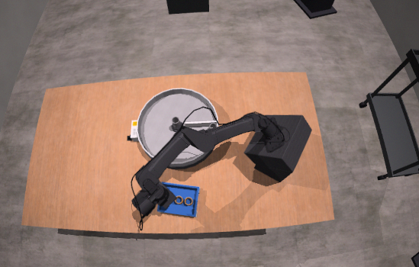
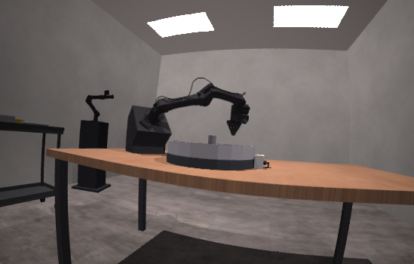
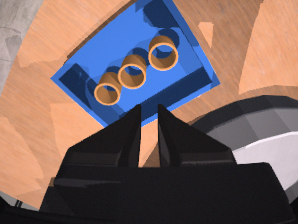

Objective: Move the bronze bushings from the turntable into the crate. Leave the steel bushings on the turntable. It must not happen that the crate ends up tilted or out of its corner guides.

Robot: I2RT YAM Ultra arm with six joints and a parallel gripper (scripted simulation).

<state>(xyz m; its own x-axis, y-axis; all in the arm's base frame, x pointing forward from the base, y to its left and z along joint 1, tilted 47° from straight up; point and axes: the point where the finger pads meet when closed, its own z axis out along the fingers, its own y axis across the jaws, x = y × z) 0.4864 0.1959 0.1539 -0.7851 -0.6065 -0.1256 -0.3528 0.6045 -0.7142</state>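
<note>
Black jaws stand narrow with only a thin gap between them, gripping nothing and touching nothing, raised above the tabletop [image 1: 86, 152]. Just beyond their tips lies the blue crate [image 3: 80, 72], holding three bronze bushings [image 3: 133, 72] upright in a row. Behind the jaws sits the turntable [image 1: 151, 114], carrying steel bushings [image 1: 175, 121]; the arm hides part of its disc.

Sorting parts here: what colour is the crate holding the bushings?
Blue; the shallow rectangular crate shows best in the wrist view.
</note>
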